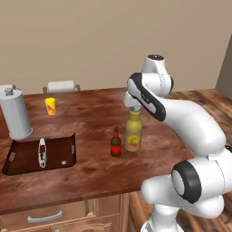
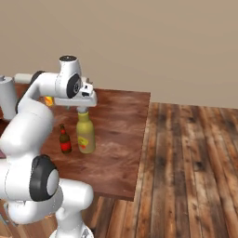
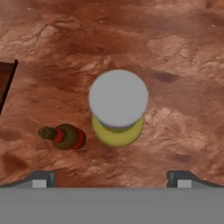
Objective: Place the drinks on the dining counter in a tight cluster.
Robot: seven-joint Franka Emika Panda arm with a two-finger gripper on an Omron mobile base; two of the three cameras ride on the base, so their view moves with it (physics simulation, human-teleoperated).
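Observation:
The taller olive-yellow bottle [image 1: 133, 132] [image 2: 85, 135] stands upright on the dining counter [image 1: 90, 118] [image 2: 122, 123]. Its grey cap [image 3: 118, 98] sits straight below my gripper [image 2: 82, 109] [image 3: 113, 177], which hovers just over it. The jaws are open, with both tips wide of the cap and nothing between them. The small dark brown bottle with the red label [image 1: 116, 143] [image 2: 65, 140] [image 3: 65, 136] stands close beside the olive one, on its left, not touching it.
A dark tray [image 1: 13, 165] with a grey-white utensil lies on the counter at the left. A tall grey canister [image 1: 16, 114] and a yellow cup [image 1: 50, 106] stand behind it. The counter's right edge [image 2: 142, 144] drops to wood floor [image 2: 190, 167].

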